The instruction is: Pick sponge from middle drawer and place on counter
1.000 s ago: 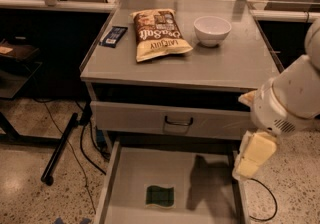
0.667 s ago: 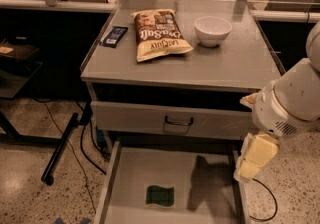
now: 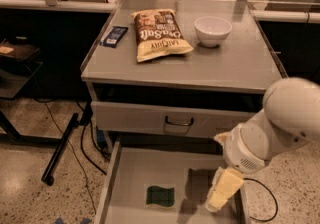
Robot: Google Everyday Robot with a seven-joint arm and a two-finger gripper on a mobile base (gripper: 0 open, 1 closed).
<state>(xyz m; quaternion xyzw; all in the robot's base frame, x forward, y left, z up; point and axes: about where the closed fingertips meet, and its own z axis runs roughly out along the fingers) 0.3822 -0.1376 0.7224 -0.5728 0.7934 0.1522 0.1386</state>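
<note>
One sponge (image 3: 160,196), and it lies untouched on the floor of the middle drawer (image 3: 131,173), so the task is right at its opening stage: drawer standing open, pick not yet made, place not yet made. Up on the counter (image 3: 225,70), reading left to right, there's a dark blue packet (image 3: 114,36), a bag of chips (image 3: 159,34) and a white bowl (image 3: 212,30), with bare grey metal in front of them that looks to me like plenty of room for a landing spot. Down in the drawer, the sponge sits a little left of centre, near the front. To its right the gripper (image 3: 223,195) hangs low over the drawer's right side, near the sponge but clearly apart from it. It stands fully open; it has no hold on the sponge, that much is plain. What's left, by my reckoning: shift left, come down, grasp, lift, carry up to the counter. As for the sponge itself: small, rectangular, lying flat with its dark green scouring face up and a pale yellowish edge showing around it, sides roughly square to the drawer walls.
</note>
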